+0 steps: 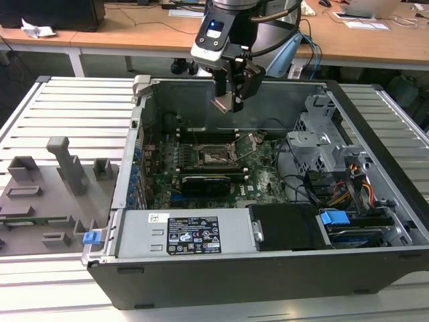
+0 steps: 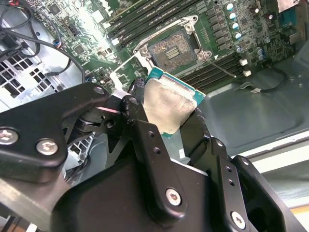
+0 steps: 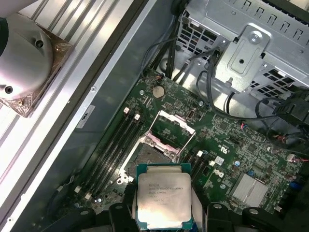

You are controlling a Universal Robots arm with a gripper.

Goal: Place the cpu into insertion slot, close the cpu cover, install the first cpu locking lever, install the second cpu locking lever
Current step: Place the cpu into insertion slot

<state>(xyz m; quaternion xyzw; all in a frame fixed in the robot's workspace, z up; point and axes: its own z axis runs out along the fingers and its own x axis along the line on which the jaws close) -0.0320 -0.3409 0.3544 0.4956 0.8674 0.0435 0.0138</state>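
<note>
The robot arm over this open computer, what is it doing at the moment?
The gripper is shut on the cpu and holds it in the air above the motherboard inside the open computer case. The insertion slot below is empty, and the cpu cover stands raised beside it. So the cpu is not yet placed.

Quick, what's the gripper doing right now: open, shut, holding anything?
Gripper: shut on the cpu, which hangs in the air, not yet in the insertion slot.
</note>
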